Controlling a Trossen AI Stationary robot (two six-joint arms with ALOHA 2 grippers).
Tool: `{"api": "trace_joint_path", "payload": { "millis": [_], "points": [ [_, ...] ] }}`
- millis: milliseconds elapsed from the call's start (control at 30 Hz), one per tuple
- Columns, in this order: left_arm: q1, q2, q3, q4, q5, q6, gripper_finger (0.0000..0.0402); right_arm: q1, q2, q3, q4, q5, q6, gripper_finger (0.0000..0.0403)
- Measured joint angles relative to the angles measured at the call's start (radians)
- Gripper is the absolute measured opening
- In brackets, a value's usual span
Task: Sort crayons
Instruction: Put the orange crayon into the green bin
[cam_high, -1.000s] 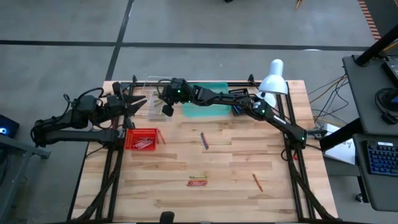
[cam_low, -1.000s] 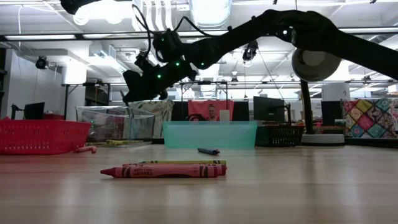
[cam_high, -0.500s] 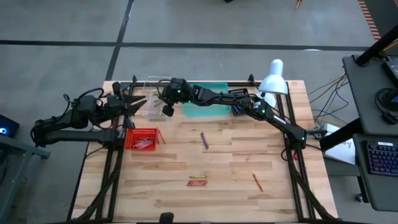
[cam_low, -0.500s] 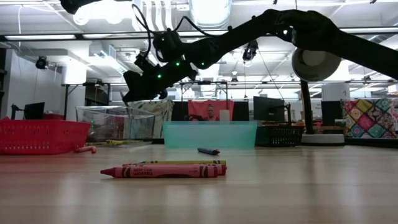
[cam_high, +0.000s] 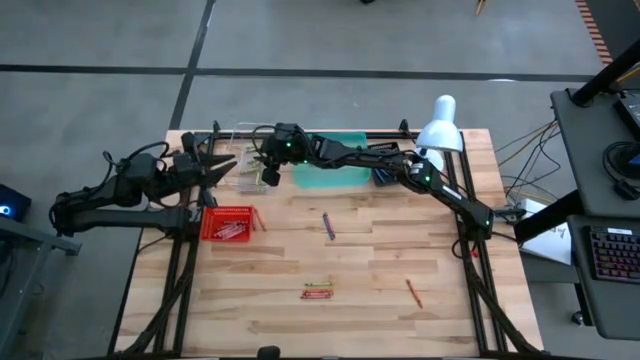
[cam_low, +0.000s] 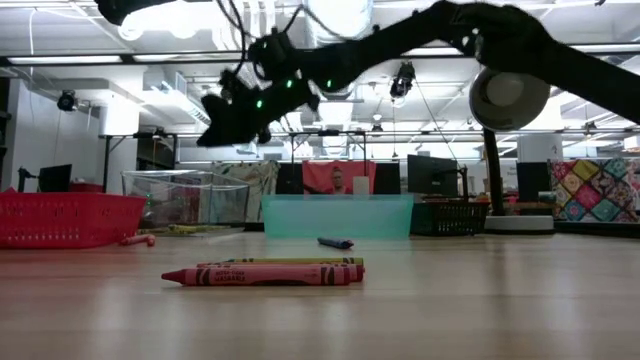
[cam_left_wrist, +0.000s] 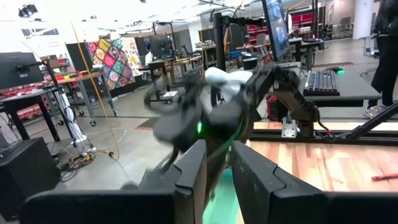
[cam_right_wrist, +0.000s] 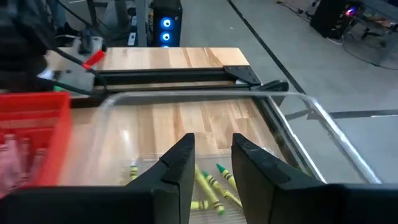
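Several yellow-green crayons (cam_right_wrist: 211, 186) lie in the clear bin (cam_right_wrist: 323, 121); right gripper (cam_right_wrist: 210, 163) hovers above it, fingers parted, empty (drop looks done); left gripper (cam_left_wrist: 216, 168) waits by the red basket (cam_high: 228, 222), narrow gap, empty; risk: loose crayons (cam_high: 318, 291) rolling when nudged.

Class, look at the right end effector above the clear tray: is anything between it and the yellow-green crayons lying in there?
Nothing visible does. The right end effector hangs open over the clear tray, and the yellow-green crayons lie on its floor below the fingers, uncovered.
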Motion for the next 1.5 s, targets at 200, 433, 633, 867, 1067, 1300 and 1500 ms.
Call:
{"api": "trace_joint_path", "payload": {
  "millis": [200,433,633,867,1067,1300,1500],
  "points": [
    [0.000,0.027,0.000,-0.008,0.000,-0.020,0.0057,0.021,-0.131,0.000,-0.199,-0.005,-0.026,0.0079],
    [0.000,0.100,0.000,-0.009,0.000,-0.031,0.0057,0.049,-0.315,0.000,-0.550,-0.008,-0.028,0.0064],
    [0.000,0.180,0.000,0.011,0.000,-0.029,0.0057,0.091,-0.418,-0.002,-0.828,-0.008,0.009,0.0059],
    [0.000,0.276,0.007,0.023,0.001,-0.010,0.0057,0.164,-0.470,-0.028,-1.071,-0.007,0.096,0.0059],
    [0.000,0.356,0.008,0.043,0.002,-0.004,0.0057,0.256,-0.479,-0.070,-1.157,-0.008,0.164,0.0059],
    [0.000,0.434,0.008,0.045,0.026,-0.003,0.0057,0.354,-0.514,-0.198,-1.172,-0.008,0.236,0.0059],
    [0.000,0.485,0.008,0.075,0.104,-0.003,0.0057,0.412,-0.574,-0.352,-1.150,-0.008,0.334,0.0059]
  ]
}}
